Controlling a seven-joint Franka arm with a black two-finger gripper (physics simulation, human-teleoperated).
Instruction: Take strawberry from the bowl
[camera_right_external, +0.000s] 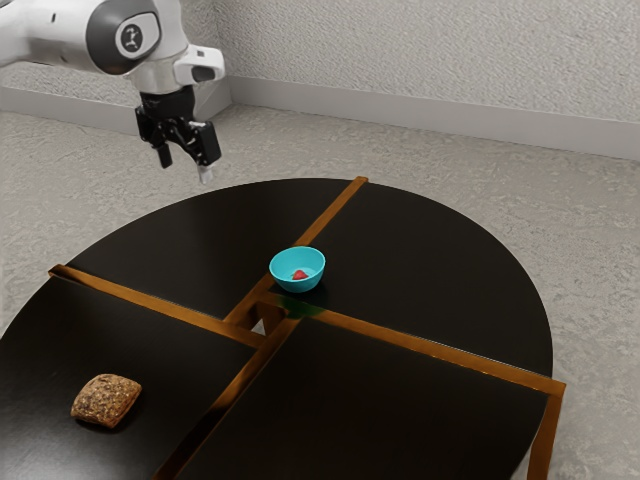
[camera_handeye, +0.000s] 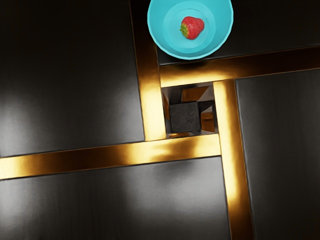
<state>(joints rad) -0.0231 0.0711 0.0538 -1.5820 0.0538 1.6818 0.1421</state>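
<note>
The strawberry (camera_handeye: 193, 27) lies on the floor of the turquoise bowl (camera_handeye: 163, 42), near its middle, with its green cap toward one side. We see bare bowl floor around it, so there is some room between the fruit and the sloping wall. The bowl stands upright, its round rim open upward and wider than its floor. It sits near the middle of the round black table (camera_right_external: 450, 250), at the inner corner of one panel, where wooden strips (camera_handeye: 195, 77) meet around a square opening (camera_handeye: 185, 117). The rim overlaps one strip in our view from above; we cannot quite tell whether the bowl's base touches the wood. The table's outer edge is well apart from the bowl.

Our gripper (camera_right_external: 187, 170) hangs raised, fingers pointing down, well apart from the bowl and toward the exterior view's left of it. Its jaws stand apart, with a plain gap between them, and we have hold of nothing. Open air lies between us and the bowl's rim. On another panel, toward the exterior view's lower left, a brown piece of bread (camera_right_external: 106, 401) lies well apart from the bowl.
</note>
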